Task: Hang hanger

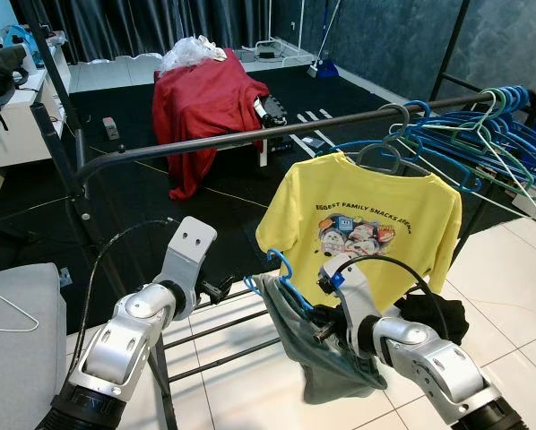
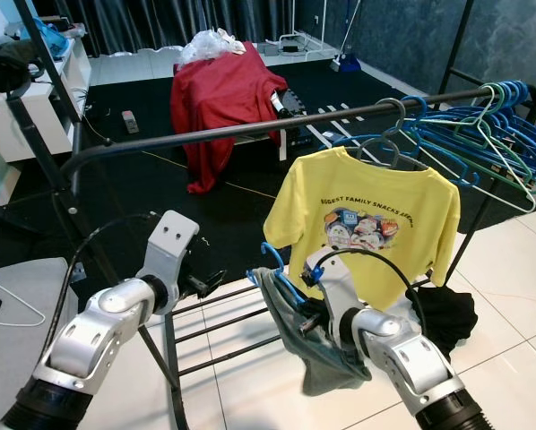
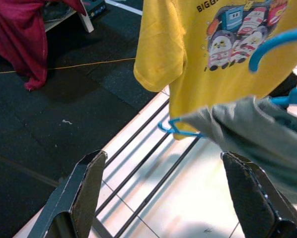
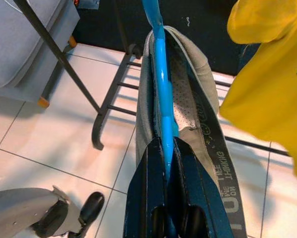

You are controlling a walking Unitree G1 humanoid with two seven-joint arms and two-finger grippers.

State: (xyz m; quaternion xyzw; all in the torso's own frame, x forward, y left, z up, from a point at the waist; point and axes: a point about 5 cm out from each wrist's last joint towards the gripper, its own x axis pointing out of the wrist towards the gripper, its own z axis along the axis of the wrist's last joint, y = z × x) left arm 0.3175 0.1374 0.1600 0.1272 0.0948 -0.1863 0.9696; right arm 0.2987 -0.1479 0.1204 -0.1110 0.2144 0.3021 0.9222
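Right hand [image 4: 166,163] has its fingers pinched tight on the blue hanger [image 1: 290,285], which runs straight out between them in the wrist view. Grey garment [image 1: 326,354] is draped over that hanger and sags below it. Left hand [image 3: 173,193] is spread wide with nothing in it, off at about 9 o'clock from the hanger, fingers aimed toward it.

Behind and above, at roughly 12 o'clock, there's the dark clothes rail [image 1: 250,136], running left to right. A yellow T-shirt [image 1: 367,224] hangs from it on a grey hanger [image 1: 389,134], just behind the right hand, so it's kind of in the way. A bunch of empty blue hangers [image 1: 483,134] sits further along at 2 o'clock. Red cloth [image 1: 205,112] covers something at the back.

Hanger's long axis runs roughly 10-to-4 in the head view, hook end [image 1: 280,257] up at 10 o'clock, well below the rail.
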